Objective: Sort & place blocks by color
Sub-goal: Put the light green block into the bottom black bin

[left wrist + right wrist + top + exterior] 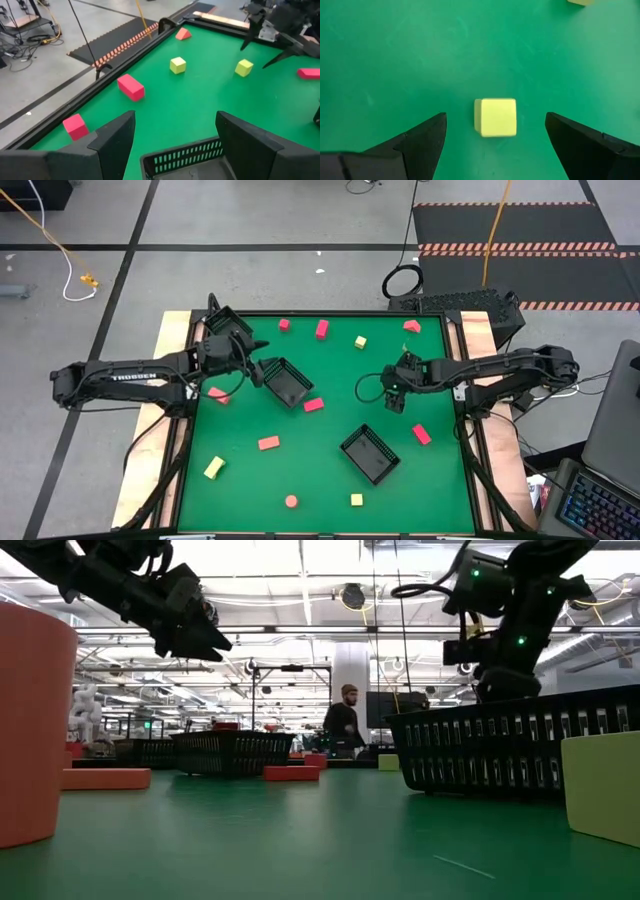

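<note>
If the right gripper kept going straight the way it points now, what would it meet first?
Probably the yellow cube. The right gripper points down at the green table, fingers open, and the cube sits between them in the right wrist view. How high it hangs above the cube is unclear.

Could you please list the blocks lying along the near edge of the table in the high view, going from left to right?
Yellow bar → red bar → round red block → yellow cube.
</note>
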`<action>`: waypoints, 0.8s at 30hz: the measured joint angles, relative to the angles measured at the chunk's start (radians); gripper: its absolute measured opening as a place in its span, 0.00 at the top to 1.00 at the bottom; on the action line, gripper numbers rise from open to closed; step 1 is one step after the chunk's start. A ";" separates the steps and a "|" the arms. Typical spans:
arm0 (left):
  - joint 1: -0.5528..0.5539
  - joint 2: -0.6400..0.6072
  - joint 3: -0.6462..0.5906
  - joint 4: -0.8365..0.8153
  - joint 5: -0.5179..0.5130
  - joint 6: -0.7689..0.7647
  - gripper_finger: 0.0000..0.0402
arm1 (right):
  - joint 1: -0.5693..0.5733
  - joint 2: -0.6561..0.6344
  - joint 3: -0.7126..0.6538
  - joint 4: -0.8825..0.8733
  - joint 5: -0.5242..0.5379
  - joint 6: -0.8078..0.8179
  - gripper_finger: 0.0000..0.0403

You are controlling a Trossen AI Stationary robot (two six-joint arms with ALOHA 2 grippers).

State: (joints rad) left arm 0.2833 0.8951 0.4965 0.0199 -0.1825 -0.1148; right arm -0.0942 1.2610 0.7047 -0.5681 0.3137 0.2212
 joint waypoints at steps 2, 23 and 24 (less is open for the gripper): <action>-0.005 0.010 0.000 0.014 0.000 0.000 0.31 | -0.009 0.000 -0.003 0.005 0.015 -0.012 0.17; -0.011 0.068 0.000 0.045 0.000 0.008 0.31 | -0.084 0.000 -0.151 0.242 -0.054 -0.103 0.23; -0.011 0.068 0.000 0.045 0.000 0.008 0.31 | -0.084 0.000 -0.160 0.255 -0.051 -0.103 0.23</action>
State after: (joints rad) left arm 0.2722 0.9634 0.4965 0.0647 -0.1829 -0.1070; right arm -0.1780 1.2610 0.5443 -0.3132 0.2624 0.1183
